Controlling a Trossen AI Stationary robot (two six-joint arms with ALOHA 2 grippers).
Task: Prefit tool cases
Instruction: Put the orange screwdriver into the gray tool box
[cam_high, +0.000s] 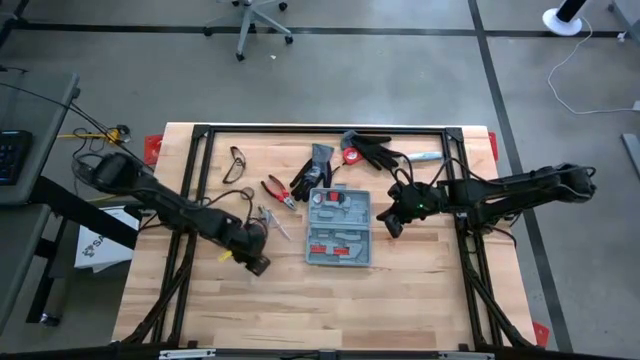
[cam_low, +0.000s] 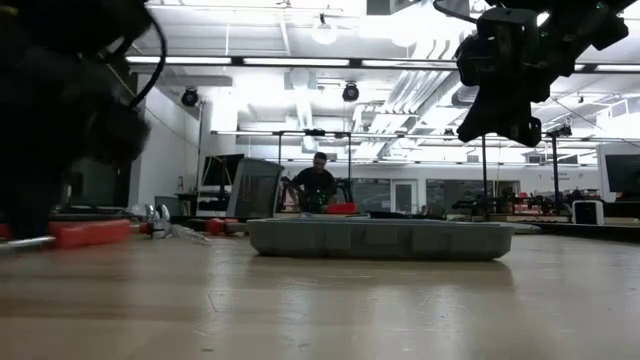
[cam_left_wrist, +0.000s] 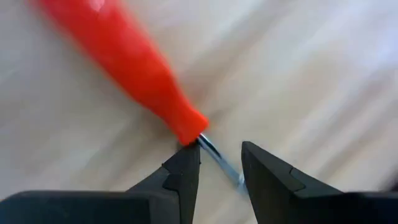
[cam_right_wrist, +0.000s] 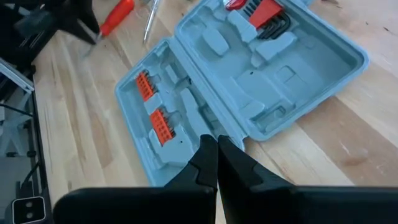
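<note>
The tool case (cam_high: 339, 227) lies opened flat near the middle of the wooden counter (cam_high: 300, 310), both moulded halves facing up, so its recesses are ready to take tools; orange bit holders sit in one half and a red-and-black key set in the other. The left gripper (cam_left_wrist: 219, 167) is down at the counter to the left of the case, its fingers (cam_left_wrist: 185, 172) narrowed to either side of the thin metal shaft of a red-handled screwdriver (cam_left_wrist: 134, 68), apparently gripping it there because the shaft is the slim part; whether they truly pinch it I cannot tell. The right gripper (cam_right_wrist: 217, 163) hovers above the case's right edge with fingers pressed together and empty, likely waiting clear. Pliers (cam_high: 279, 190) and black gloves (cam_high: 315, 166) lie beyond the case.
</note>
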